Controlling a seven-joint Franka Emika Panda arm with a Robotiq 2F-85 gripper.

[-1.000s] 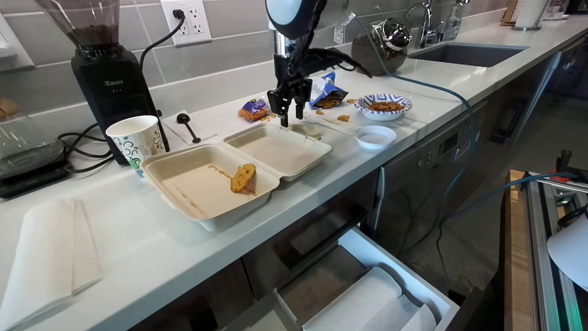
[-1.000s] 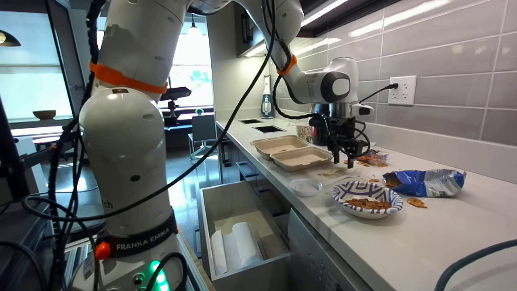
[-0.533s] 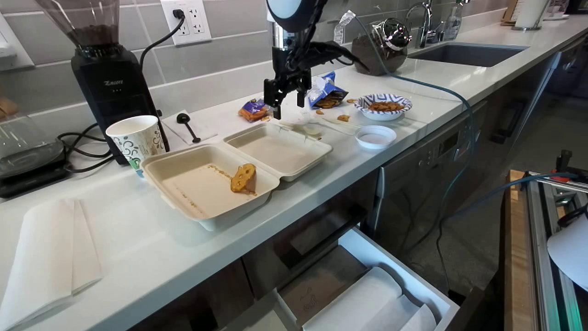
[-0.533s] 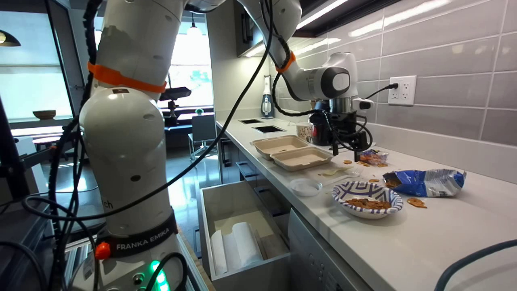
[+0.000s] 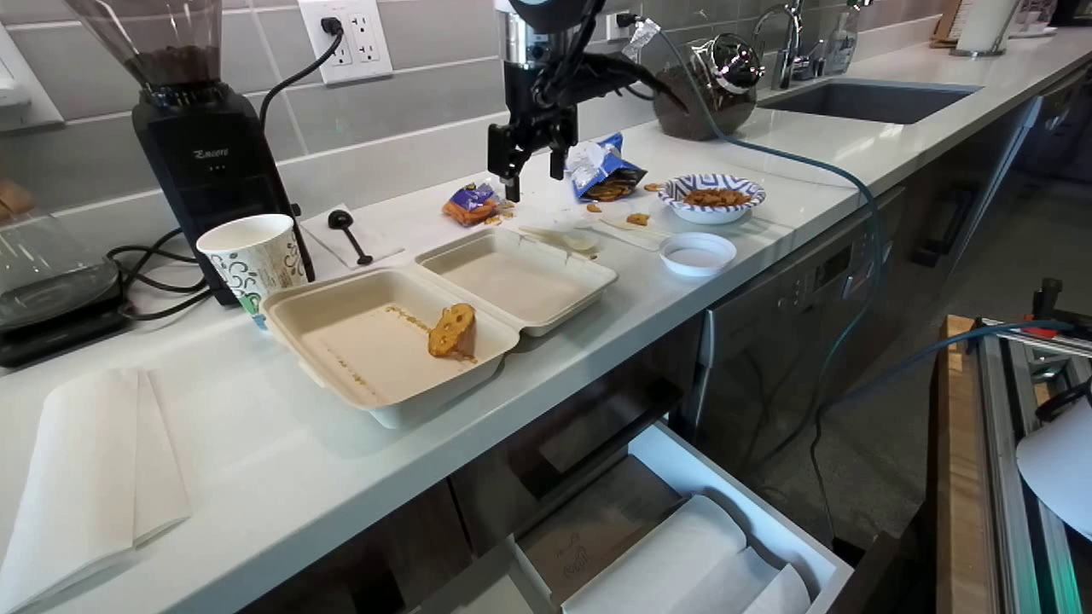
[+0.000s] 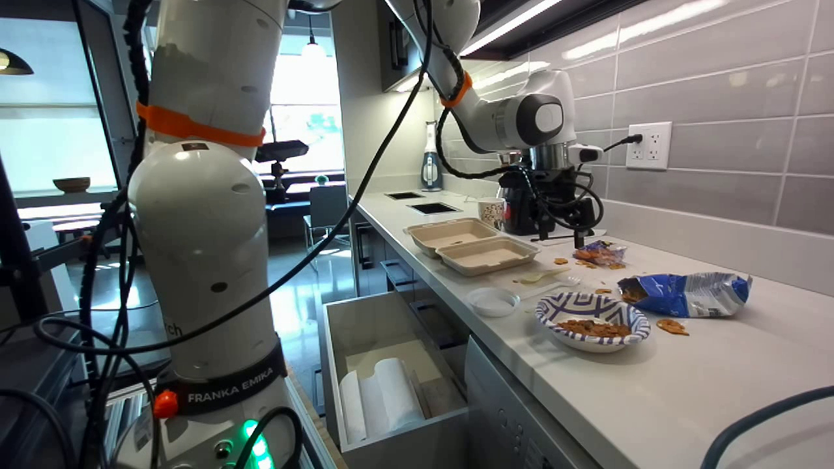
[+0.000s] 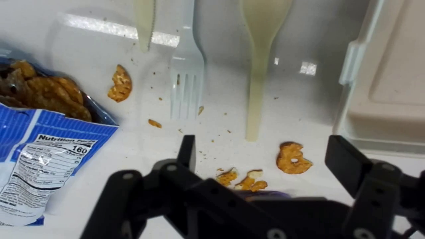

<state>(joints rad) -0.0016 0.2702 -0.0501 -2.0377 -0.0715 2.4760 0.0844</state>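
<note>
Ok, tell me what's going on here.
A white robot arm holds its black end effector, open and empty, above a white stone-look countertop. Around and below it lie broken brown pretzel crisps and a white plastic fork. Nearby, a beige hinged clamshell container stands open with one golden crisp in it, and a blue foil snack bag lies open.

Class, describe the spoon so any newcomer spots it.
In the wrist view, find the counter between the blue snack bag and the beige takeout box. The spoon lies closer to the box than the fork or the knife, and alone has neither tines nor teeth.
</note>
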